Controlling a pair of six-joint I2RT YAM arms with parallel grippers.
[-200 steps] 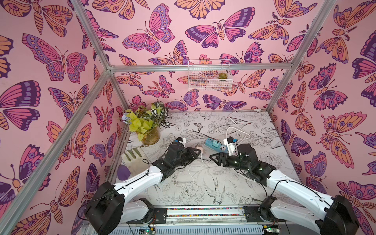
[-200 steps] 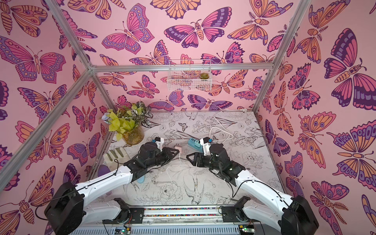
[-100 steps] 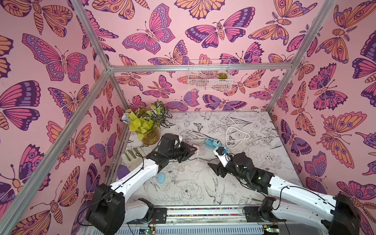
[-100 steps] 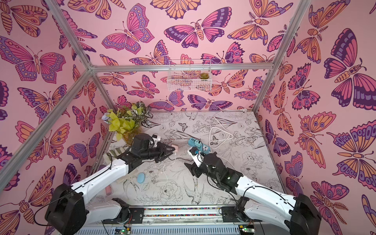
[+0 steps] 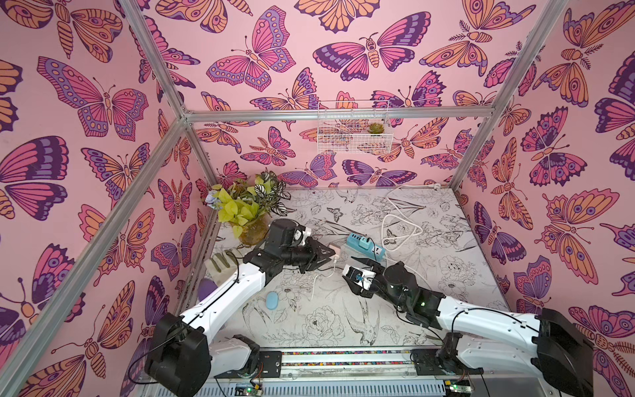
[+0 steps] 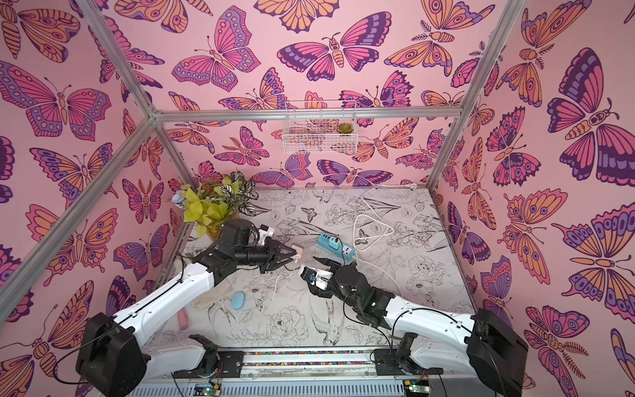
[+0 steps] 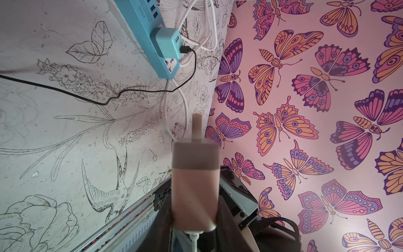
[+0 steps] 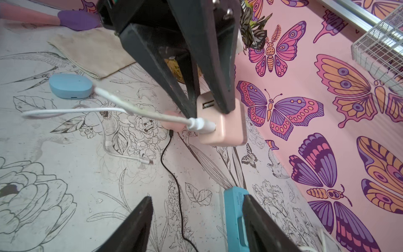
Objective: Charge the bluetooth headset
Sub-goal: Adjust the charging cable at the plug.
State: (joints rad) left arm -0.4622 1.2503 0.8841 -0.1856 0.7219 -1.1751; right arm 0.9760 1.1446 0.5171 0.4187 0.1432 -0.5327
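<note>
— Starting leftmost: where is the headset case point(image 5: 271, 300)?
— Lying on the worktop point(image 5: 457, 240), nearer my base than the left fingers point(image 8: 218, 76), well apart. Those clamp the pink charger point(image 8: 226, 128), with the white cable point(image 8: 130, 110) plugged in.
— And the right fingers point(image 8: 135, 222)?
— Spread apart and empty, with the end of the blue power strip point(image 8: 236, 218) just beside one.

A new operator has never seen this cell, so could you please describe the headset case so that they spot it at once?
Start at the table with its line-drawn flowers and find the left arm, with its white forearm. Just beside it lies the headset case. It is a small, smooth, pale blue pebble, unlike the long teal power strip further back.
</note>
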